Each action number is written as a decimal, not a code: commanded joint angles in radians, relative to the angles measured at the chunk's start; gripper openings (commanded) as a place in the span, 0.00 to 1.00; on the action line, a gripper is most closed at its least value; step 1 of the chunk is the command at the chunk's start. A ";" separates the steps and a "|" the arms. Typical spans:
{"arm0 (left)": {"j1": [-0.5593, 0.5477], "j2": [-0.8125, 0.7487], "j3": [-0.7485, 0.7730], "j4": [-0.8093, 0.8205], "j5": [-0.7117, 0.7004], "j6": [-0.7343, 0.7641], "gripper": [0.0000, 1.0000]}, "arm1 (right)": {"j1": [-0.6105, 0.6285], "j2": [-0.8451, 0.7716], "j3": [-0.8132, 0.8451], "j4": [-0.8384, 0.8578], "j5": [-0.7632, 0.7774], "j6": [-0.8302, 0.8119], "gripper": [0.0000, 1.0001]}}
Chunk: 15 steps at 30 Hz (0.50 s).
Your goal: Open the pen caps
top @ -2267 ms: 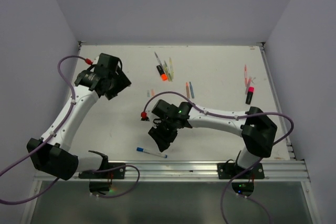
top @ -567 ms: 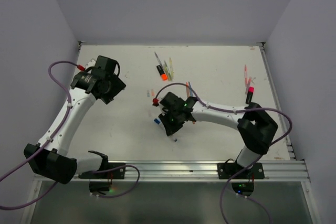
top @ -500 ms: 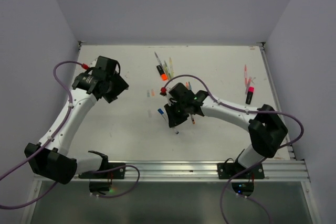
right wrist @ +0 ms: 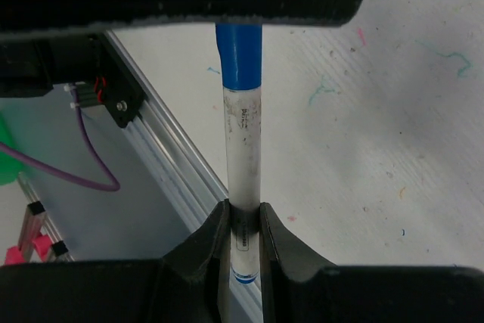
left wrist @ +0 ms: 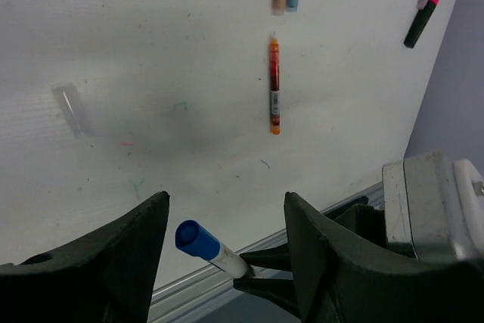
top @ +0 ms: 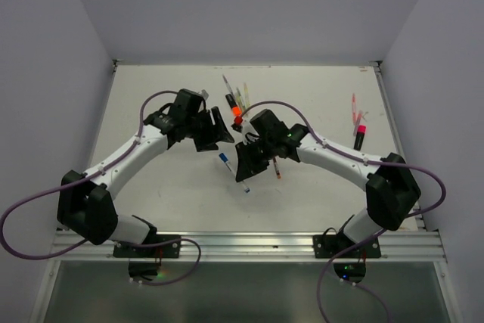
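Observation:
A white pen with a blue pen cap (top: 224,159) is held above the table. My right gripper (top: 242,179) is shut on the pen's white body near its tail end, as the right wrist view shows (right wrist: 243,225), with the blue cap (right wrist: 238,54) pointing away. My left gripper (top: 224,141) is open. In the left wrist view the blue cap (left wrist: 198,240) appears between its spread jaws (left wrist: 225,203) without touching either finger. One left finger crosses the top of the right wrist view just beyond the cap.
A red-orange pen (top: 276,168) lies right of the grippers. An orange-capped highlighter (top: 234,104) and several thin pens (top: 243,96) lie at the back. A pink-capped highlighter (top: 360,135) lies at the far right. An aluminium rail (top: 249,243) runs along the front edge.
My right gripper picked the blue-capped pen up from near the front edge and carried it to the middle. My left arm swung right, bringing its open jaws close to the cap.

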 commanded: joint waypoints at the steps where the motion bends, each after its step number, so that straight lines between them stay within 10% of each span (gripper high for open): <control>1: -0.009 -0.020 0.038 0.062 0.050 0.045 0.66 | -0.022 -0.013 0.050 0.055 -0.062 0.059 0.00; 15: -0.040 -0.017 0.017 0.045 0.047 0.033 0.64 | -0.050 -0.002 0.098 0.055 -0.030 0.098 0.00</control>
